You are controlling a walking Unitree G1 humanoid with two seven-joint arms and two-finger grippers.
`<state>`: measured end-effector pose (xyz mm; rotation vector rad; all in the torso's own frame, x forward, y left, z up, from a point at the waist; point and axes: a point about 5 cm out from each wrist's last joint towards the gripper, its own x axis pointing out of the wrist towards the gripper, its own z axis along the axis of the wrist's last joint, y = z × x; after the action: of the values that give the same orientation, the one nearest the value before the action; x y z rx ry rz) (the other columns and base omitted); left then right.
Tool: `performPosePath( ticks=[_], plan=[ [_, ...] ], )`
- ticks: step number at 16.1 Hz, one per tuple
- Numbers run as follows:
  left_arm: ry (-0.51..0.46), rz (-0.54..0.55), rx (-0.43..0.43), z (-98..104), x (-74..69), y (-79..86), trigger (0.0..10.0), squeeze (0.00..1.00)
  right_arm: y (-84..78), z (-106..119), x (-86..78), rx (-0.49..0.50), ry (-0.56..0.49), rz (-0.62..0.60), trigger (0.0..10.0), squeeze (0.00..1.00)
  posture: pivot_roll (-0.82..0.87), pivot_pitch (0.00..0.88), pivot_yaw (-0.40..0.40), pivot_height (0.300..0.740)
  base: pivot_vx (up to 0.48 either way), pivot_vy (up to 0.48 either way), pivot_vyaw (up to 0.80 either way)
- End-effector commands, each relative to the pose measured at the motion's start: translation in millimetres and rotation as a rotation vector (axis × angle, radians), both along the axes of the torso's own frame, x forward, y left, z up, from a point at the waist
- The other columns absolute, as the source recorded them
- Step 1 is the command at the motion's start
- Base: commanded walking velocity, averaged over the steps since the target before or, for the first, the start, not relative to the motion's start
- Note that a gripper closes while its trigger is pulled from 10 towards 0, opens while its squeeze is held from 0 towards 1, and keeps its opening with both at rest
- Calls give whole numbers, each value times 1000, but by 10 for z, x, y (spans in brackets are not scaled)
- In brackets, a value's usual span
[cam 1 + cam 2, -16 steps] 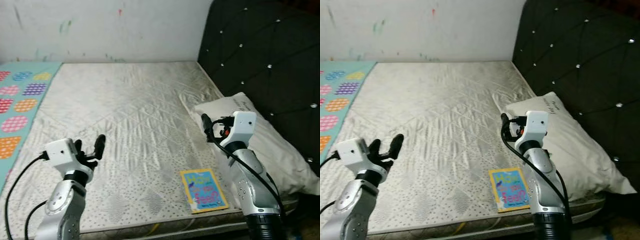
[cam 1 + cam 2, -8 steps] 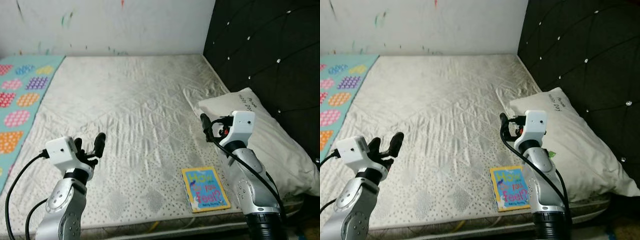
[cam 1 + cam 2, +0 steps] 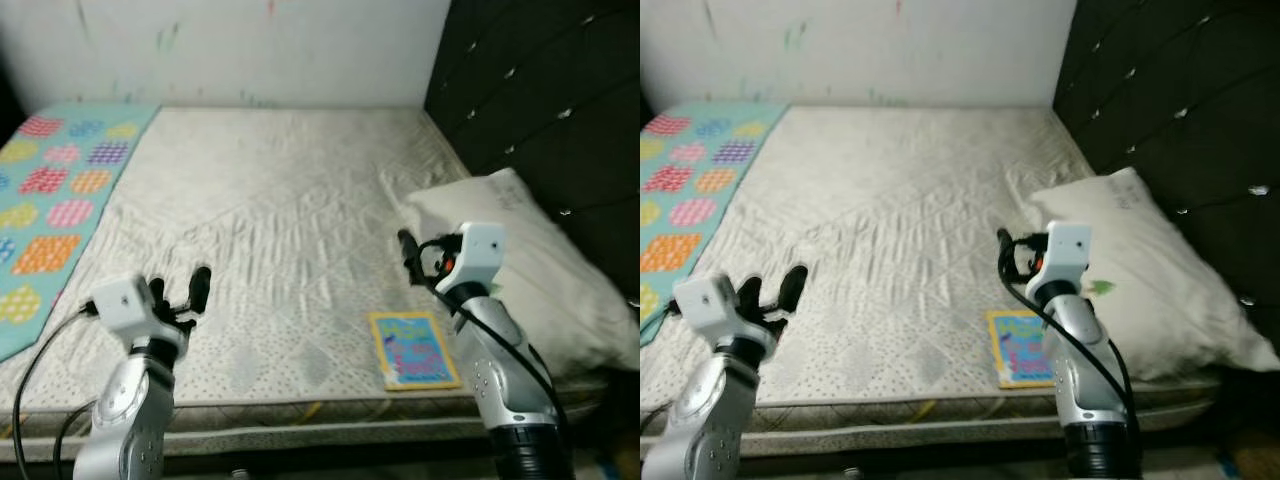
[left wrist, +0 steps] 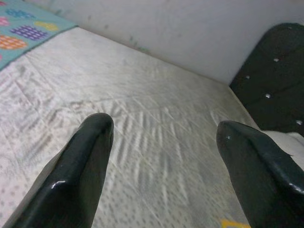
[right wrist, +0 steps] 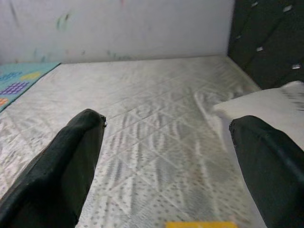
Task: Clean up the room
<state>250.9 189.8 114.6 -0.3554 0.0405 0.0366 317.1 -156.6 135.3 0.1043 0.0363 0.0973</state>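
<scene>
A book [image 3: 413,349] lay on the bed [image 3: 280,210] near its front edge, right of centre. A pillow [image 3: 520,260] sat just right of it, against the headboard [image 3: 540,90]. A blanket [image 3: 50,200] covered the bed's left side.

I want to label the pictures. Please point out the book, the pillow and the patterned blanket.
book [image 3: 413,349], left eye view, middle of its cover.
pillow [image 3: 545,272], left eye view, middle of its white top.
patterned blanket [image 3: 55,205], left eye view, a teal part between the coloured patches.
</scene>
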Motion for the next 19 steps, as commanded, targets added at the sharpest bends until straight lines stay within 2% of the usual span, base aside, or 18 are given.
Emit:
performPosePath(
  ticks=[1, 8, 19],
  plan=[
    [-24, 0, 3, 49, 17, 8, 10000, 0, -6, 25, 7, 3, -8, 3, 10000, 0, -12, 0, -39, 740, 0, 0, 0],
    [-25, 5, -16, 47, 3, 10, 10000, 0, 7, 15, 1, 0, -4, 24, 10000, 0, -13, 0, -43, 740, 0, 307, 0],
    [-34, -6, -11, 59, 20, -1, 10000, 0, -7, -29, -24, -6, 22, 45, 10000, 0, -22, 0, -40, 740, 0, 448, 0]
  ],
)
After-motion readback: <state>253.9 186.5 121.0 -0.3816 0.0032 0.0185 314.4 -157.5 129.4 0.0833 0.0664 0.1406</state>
